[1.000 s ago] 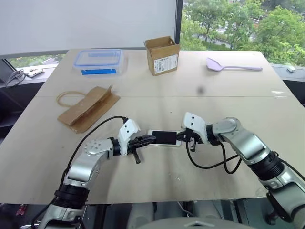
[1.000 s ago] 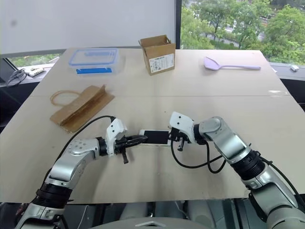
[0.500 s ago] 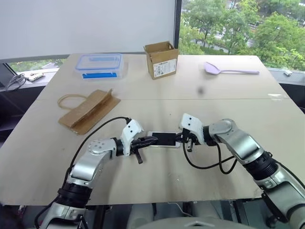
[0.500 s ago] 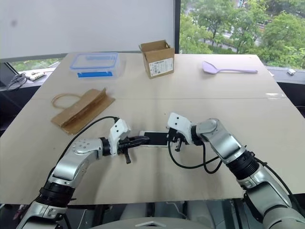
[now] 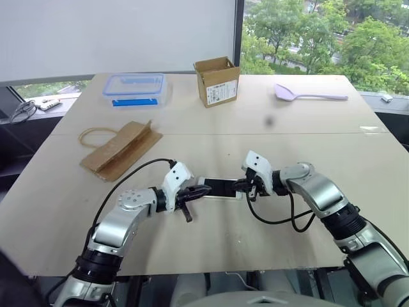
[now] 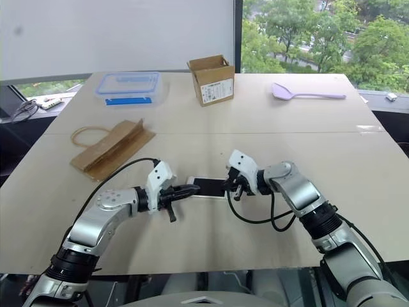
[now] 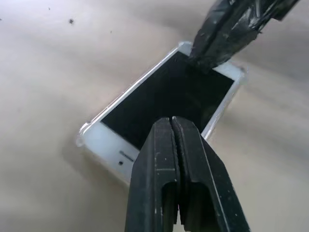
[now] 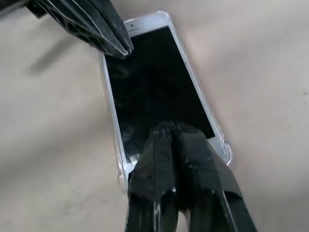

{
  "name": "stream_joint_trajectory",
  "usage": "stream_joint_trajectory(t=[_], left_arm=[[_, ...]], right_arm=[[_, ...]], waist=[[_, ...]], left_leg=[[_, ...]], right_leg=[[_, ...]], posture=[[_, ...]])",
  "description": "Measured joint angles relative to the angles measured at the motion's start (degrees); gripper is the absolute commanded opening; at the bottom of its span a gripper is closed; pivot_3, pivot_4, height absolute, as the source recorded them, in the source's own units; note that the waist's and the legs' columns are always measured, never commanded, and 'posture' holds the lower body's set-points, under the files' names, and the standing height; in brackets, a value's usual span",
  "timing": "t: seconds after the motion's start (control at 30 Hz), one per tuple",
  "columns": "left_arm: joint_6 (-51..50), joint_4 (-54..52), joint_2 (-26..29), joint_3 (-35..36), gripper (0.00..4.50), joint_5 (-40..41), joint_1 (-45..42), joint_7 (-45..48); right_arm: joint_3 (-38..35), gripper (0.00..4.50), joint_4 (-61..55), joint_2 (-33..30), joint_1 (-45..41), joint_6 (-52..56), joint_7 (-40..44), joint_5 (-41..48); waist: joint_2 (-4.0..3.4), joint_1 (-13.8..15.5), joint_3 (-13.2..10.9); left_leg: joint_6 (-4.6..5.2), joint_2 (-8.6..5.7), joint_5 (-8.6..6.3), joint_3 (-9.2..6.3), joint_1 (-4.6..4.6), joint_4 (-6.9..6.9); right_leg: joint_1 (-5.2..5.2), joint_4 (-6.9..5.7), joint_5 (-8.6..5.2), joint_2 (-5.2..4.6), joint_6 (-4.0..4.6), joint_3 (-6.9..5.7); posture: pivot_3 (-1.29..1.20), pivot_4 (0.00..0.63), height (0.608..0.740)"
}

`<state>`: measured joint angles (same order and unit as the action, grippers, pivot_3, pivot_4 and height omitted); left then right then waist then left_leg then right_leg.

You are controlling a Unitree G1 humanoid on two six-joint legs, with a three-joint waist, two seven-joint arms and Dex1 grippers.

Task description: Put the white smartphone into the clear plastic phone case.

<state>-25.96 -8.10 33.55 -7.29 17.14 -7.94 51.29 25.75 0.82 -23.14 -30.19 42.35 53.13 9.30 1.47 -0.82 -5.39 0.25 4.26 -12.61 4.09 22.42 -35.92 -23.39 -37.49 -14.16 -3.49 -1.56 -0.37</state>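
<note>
White smartphone (image 5: 221,187), one unit, lies screen-up at the near middle of the desk (image 5: 268,137) inside the one clear plastic phone case (image 8: 225,152), with left hand (image 5: 198,191) and right hand (image 5: 241,185), both pressed together, now lower on opposite ends, indicating final seating.

White smartphone (image 5: 219,187), black screen up, flat on the table, seated inside clear plastic phone case (image 8: 225,146)
</note>
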Motion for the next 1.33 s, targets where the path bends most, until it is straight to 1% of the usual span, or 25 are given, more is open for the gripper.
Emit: stream_joint_trajectory(t=[0.13,0.2,0.27,0.37,0.43,0.5,0.53,0.57,0.6,0.63,0.73,0.77,0.8,0.87,1.0,1.07,1.2,1.27,1.33], left_arm=[[0.0,0.0,0.0,0.0,0.04,0.0,-0.1,0.0],[0.0,0.0,0.0,0.0,0.04,0.0,-0.1,0.0],[0.1,0.0,-0.1,0.0,0.04,0.0,-0.1,0.0],[1.1,0.0,-0.9,0.7,0.04,1.1,0.1,0.2],[1.7,-0.3,-2.0,2.2,0.04,2.5,0.4,0.2],[2.4,-1.4,-4.5,5.5,0.04,5.5,0.8,-0.9],[2.2,-2.2,-5.0,7.2,0.28,7.1,0.8,-1.5],[1.6,-2.6,-5.5,8.8,0.57,8.7,0.3,-2.3],[1.1,-2.7,-6.1,9.9,0.75,9.9,-0.1,-3.1],[0.1,-3.4,-6.5,11.8,1.25,11.9,-0.5,-4.1],[-0.8,-4.8,-6.4,14.3,2.62,14.0,-0.4,-5.2],[-1.0,-4.9,-6.4,14.5,3.19,14.3,-0.4,-5.6],[-1.2,-5.0,-6.4,14.8,3.65,14.6,-0.4,-6.1],[-1.8,-5.0,-6.2,16.0,4.43,15.0,-0.2,-7.0],[-3.3,-7.7,-3.2,18.5,4.43,16.6,2.7,-7.2],[-4.2,-10.3,-0.5,20.2,4.43,17.2,7.4,-6.2],[-4.4,-14.1,2.6,21.8,4.43,17.3,14.9,-4.5],[-4.0,-15.1,3.2,23.1,4.43,17.3,19.1,-3.9],[-3.8,-15.1,3.2,24.2,4.43,17.3,20.9,-3.9]], right_arm=[[-1.0,0.00,0.2,0.6,0.8,-0.1,-0.1,0.3],[-1.4,0.00,0.2,0.7,1.1,-0.2,-0.1,0.4],[-2.5,0.00,0.1,0.6,2.9,-3.2,-0.1,0.5],[-5.3,0.00,-1.5,0.2,7.9,-10.1,-0.3,1.2],[-6.9,0.00,-3.0,-0.1,10.3,-12.7,-0.4,2.0],[-10.1,0.00,-6.1,0.0,14.1,-16.7,-1.4,3.4],[-10.9,0.29,-6.7,0.1,14.8,-17.5,-1.5,4.3],[-12.0,0.64,-7.1,0.1,14.9,-17.6,-2.5,4.6],[-13.1,0.81,-7.3,0.0,15.0,-17.6,-3.2,4.8],[-15.4,1.33,-8.0,-0.6,15.5,-17.5,-4.9,4.9],[-19.2,2.70,-11.2,-2.6,17.1,-17.0,-7.0,5.2],[-20.2,3.26,-12.5,-3.1,17.8,-16.8,-7.5,5.4],[-21.0,3.72,-14.2,-3.8,18.8,-16.5,-7.7,5.9],[-23.0,4.47,-17.6,-5.3,21.1,-16.1,-8.1,7.0],[-29.0,4.47,-23.9,-8.9,27.7,-15.1,-8.6,9.4],[-32.5,4.47,-27.7,-10.4,33.1,-15.1,-8.6,10.9],[-37.5,4.47,-32.6,-11.5,40.5,-15.7,-8.5,12.6],[-40.0,4.47,-34.2,-12.1,45.2,-16.5,-8.6,12.6],[-41.5,4.47,-34.6,-12.3,47.9,-16.9,-8.7,12.5]], waist=[[-0.02,0.0,0.0],[-0.04,0.1,0.0],[-0.05,0.2,0.0],[-0.17,0.3,-0.4],[-0.07,0.5,-0.7],[-0.26,0.6,-1.5],[-0.26,0.6,-1.7],[-0.25,0.6,-1.9],[-0.20,0.6,-2.0],[-0.13,0.6,-2.2],[-0.05,0.6,-2.8],[-0.05,0.6,-2.9],[-0.05,0.6,-3.0],[0.00,0.6,-3.4],[0.12,0.5,-3.6],[0.12,0.4,-3.6],[0.10,0.3,-3.6],[0.10,0.4,-3.6],[0.09,0.5,-3.6]], left_leg=[[0.00,0.00,0.00,0.00,-0.03,0.19],[0.00,0.00,0.00,-0.01,-0.02,0.25],[0.00,0.00,0.00,-0.06,0.02,0.42],[0.01,-0.03,0.01,-0.10,0.28,0.48],[0.01,-0.05,0.01,-0.09,0.45,0.48],[0.15,-0.11,0.09,-0.06,0.84,0.49],[0.30,-0.13,0.18,-0.09,1.23,0.49],[0.30,-0.19,0.19,-0.07,1.45,0.47],[0.30,-0.19,0.19,-0.06,1.46,0.46],[0.30,-0.18,0.18,0.00,1.49,0.46],[0.23,-0.12,0.14,-0.05,1.52,0.50],[0.20,-0.11,0.13,-0.07,1.52,0.52],[0.17,-0.08,0.11,-0.09,1.52,0.52],[0.15,-0.06,0.09,-0.12,1.52,0.51],[0.12,-0.06,0.08,-0.08,1.52,0.49],[0.07,-0.05,0.04,-0.07,1.49,0.49],[0.05,-0.05,0.03,-0.09,1.45,0.48],[0.04,-0.04,0.03,-0.09,1.40,0.44],[0.04,-0.04,0.03,-0.12,1.41,0.30]], right_leg=[[0.00,0.13,0.00,-0.55,0.00,-0.77],[0.00,0.21,0.00,-0.63,0.00,-1.03],[0.02,0.46,0.00,-0.66,-0.01,-1.33],[-0.02,0.70,0.01,-0.67,-0.02,-1.49],[-0.08,0.77,0.02,-0.66,-0.03,-1.53],[-0.35,0.75,0.07,-0.53,-0.01,-1.59],[-0.69,0.74,0.19,-0.42,0.16,-1.65],[-0.85,0.74,0.31,-0.25,0.00,-1.66],[-0.85,0.75,0.33,-0.19,-0.04,-1.65],[-0.85,0.75,0.33,-0.12,-0.06,-1.70],[-0.85,0.76,0.29,-0.02,-0.11,-1.83],[-0.85,0.77,0.28,0.02,-0.12,-1.84],[-0.85,0.77,0.27,0.06,-0.13,-1.86],[-0.85,0.77,0.27,0.11,-0.13,-1.88],[-0.84,0.78,0.26,0.09,-0.14,-1.86],[-0.83,0.80,0.24,0.08,-0.15,-1.83],[-0.82,0.78,0.11,0.07,-0.31,-1.84],[-0.78,0.78,0.00,0.05,-0.15,-1.84],[-0.78,0.75,-0.01,0.04,-0.14,-1.84]], posture=[[0.00,0.150,0.740],[0.00,0.150,0.740],[0.00,0.150,0.740],[0.00,0.150,0.740],[0.00,0.150,0.740],[0.00,0.150,0.740],[0.00,0.150,0.740],[0.00,0.150,0.740],[0.00,0.150,0.740],[0.00,0.150,0.740],[0.00,0.150,0.740],[0.00,0.150,0.740],[0.00,0.150,0.740],[0.00,0.150,0.740],[0.00,0.150,0.740],[0.00,0.150,0.740],[0.00,0.150,0.740],[0.00,0.150,0.740],[0.00,0.150,0.740]])
